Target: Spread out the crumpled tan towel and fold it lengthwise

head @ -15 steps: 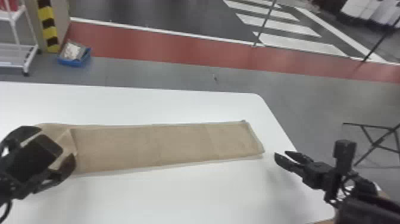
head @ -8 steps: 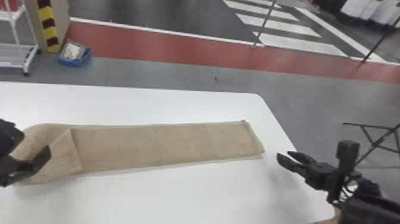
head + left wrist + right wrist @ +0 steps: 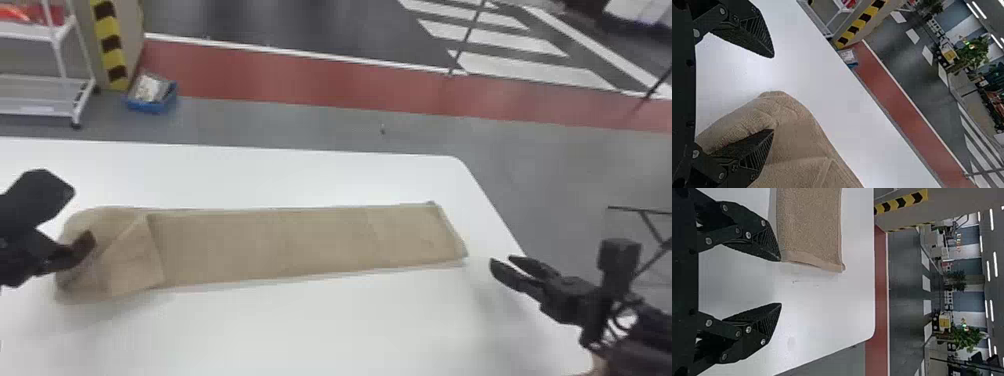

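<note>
From here, the left pincer [image 3: 772, 93] stands spread at the towel [image 3: 280, 245]'s doubled-over end; a snagging finger could ruck that flap (floppy stuff, that). The towel stretches across the counter [image 3: 325, 175] towards the right pincer [image 3: 781, 282], also spread.

Probably a workshop, hazard tape [image 3: 111, 45], red floor strip [image 3: 300, 80]

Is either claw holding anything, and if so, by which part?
Nothing is held: the left gripper is open at the folded-over end of the towel, the right gripper open near the other end.
</note>
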